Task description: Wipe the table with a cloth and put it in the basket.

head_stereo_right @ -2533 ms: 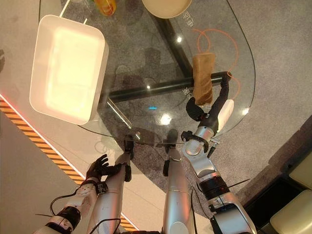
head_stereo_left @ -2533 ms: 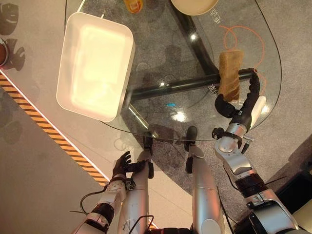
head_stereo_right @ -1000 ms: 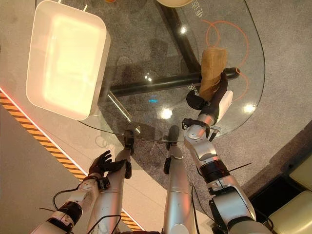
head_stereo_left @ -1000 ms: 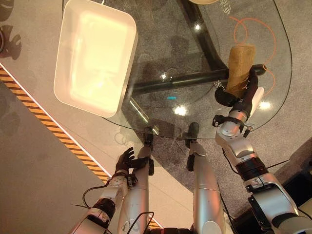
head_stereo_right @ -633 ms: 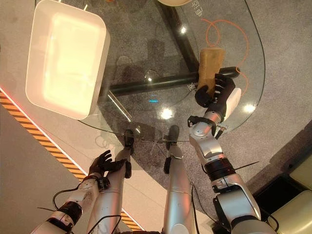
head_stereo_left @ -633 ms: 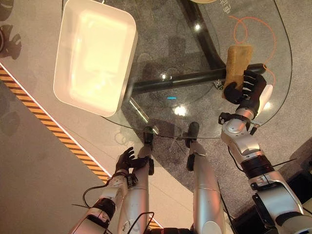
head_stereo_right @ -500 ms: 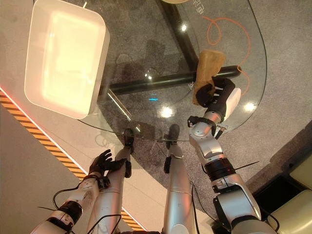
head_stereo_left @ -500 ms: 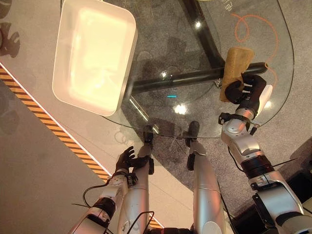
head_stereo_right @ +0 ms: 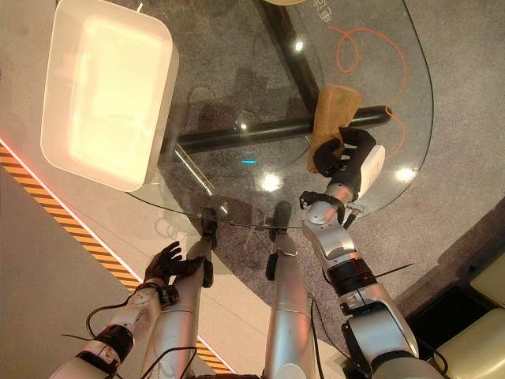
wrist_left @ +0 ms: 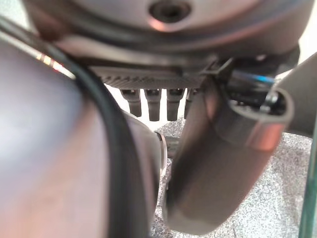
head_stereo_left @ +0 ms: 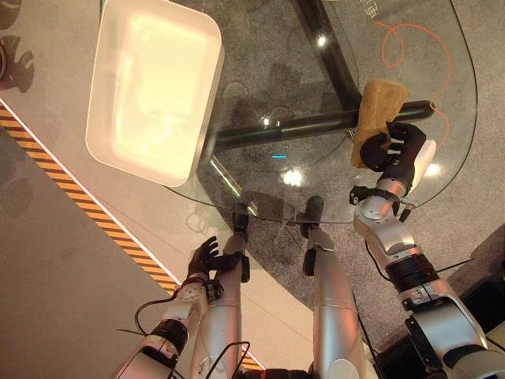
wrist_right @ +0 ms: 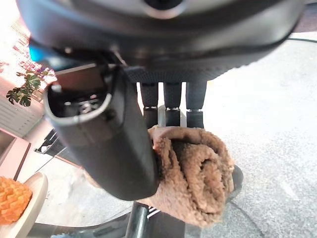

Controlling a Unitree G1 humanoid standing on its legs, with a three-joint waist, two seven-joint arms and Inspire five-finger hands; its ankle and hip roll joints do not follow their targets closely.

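Right hand (head_stereo_left: 398, 151) now has fingers and thumb curled round my brown rolled cloth (head_stereo_left: 375, 118), earlier only laid beside it; cloth tilted on the glass table (head_stereo_left: 316, 87) | white basket (head_stereo_left: 152, 89) at table's left, nothing inside | left hand (head_stereo_left: 201, 259) low, fingers loosely spread.
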